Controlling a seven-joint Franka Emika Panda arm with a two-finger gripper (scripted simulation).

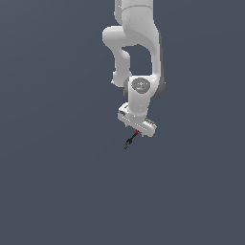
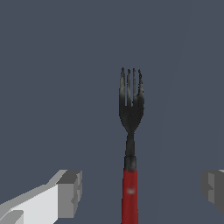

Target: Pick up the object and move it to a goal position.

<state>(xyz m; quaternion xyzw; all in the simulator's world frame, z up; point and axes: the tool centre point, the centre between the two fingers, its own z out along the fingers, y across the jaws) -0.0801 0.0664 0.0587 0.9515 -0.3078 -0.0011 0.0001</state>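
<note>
The object is a small fork with black tines and a red handle. In the exterior view it [image 1: 129, 140] shows as a tiny dark stick just below the white arm's hand, its red end nearest the hand. In the wrist view the fork [image 2: 130, 131] lies lengthwise between the two fingers, red handle toward the camera and tines pointing away. My gripper [image 1: 137, 128] is open. In the wrist view the gripper [image 2: 141, 190] has one finger [image 2: 70, 192] on each side of the handle, with clear gaps and no contact.
The ground [image 1: 57, 182] is a plain dark grey-blue surface with no other objects in view. The white arm [image 1: 136, 43] reaches down from the top of the exterior view.
</note>
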